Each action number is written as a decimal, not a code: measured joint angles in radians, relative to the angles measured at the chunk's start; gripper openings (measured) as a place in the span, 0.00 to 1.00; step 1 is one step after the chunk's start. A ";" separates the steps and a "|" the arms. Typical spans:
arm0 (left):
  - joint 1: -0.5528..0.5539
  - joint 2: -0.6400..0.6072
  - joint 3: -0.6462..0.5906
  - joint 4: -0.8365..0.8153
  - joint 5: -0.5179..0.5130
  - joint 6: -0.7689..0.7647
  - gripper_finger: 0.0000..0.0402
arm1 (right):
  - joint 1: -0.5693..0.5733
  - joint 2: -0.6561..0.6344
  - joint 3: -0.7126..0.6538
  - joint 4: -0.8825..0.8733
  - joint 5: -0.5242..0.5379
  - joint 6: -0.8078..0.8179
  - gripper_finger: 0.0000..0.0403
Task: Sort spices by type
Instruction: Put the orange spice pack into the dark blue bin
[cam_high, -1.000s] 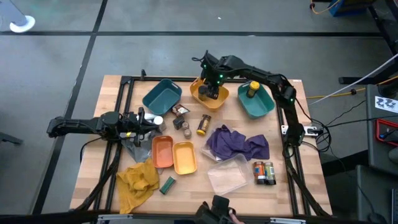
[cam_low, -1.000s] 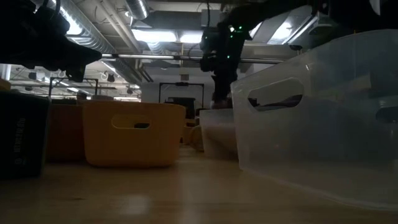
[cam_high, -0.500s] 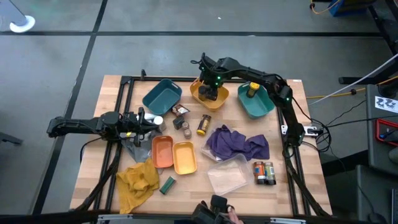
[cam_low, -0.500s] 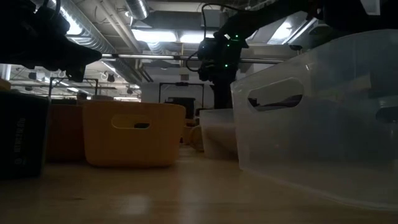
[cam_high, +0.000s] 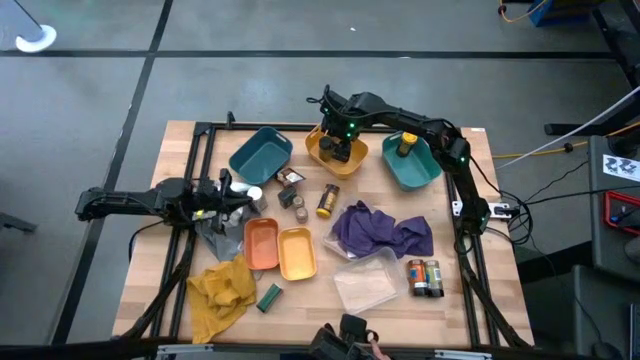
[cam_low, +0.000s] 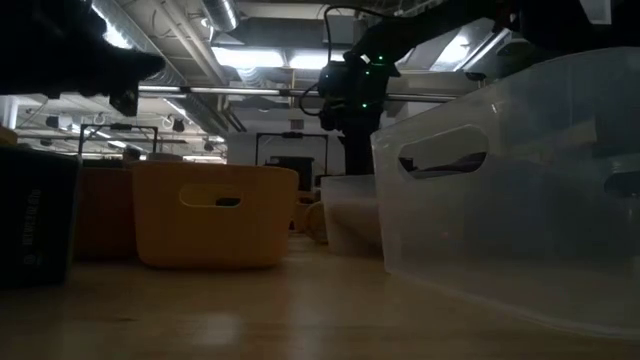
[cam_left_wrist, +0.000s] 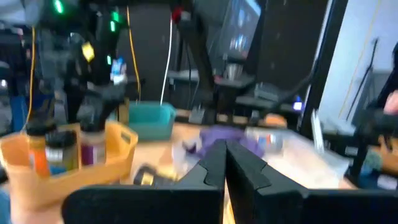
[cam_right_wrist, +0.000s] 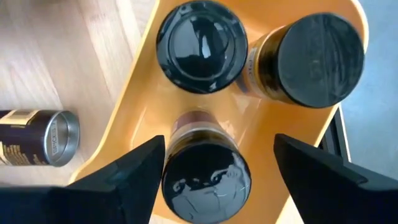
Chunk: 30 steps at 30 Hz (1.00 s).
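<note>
Three black-lidded jars (cam_right_wrist: 207, 173) stand in the yellow tray (cam_right_wrist: 140, 118), nearest between the open right hand (cam_right_wrist: 217, 171) fingers.

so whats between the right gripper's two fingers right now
In the right wrist view, a black-lidded jar stands upright in the yellow tray between the open right gripper fingers, untouched.

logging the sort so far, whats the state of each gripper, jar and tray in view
right gripper: open, over the yellow tray, fingers either side of one jar, not gripping
left gripper: shut, empty
yellow tray: holds three black-lidded jars, upright
black-lidded jars: standing, lids on
right teal tray: holds one yellow-lidded jar
yellow-lidded jar: upright
left teal tray: empty
brown jar: lying on its side on the table
clear tub: empty
</note>
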<state>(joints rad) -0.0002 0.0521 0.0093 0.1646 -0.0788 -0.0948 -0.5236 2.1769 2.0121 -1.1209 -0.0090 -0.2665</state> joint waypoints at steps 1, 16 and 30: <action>0.000 0.000 0.000 0.019 0.000 0.001 0.00 | 0.000 0.000 0.000 -0.008 -0.001 0.000 0.75; 0.000 0.008 0.000 0.130 -0.108 0.093 0.12 | 0.000 -0.131 0.001 -0.068 0.000 0.000 0.75; 0.000 0.289 0.178 0.240 -0.266 0.122 0.41 | 0.010 -0.345 0.001 -0.063 -0.011 0.013 0.75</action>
<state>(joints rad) -0.0001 0.3414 0.1871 0.4043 -0.3448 0.0272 -0.5138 1.8322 2.0132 -1.1835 -0.0198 -0.2533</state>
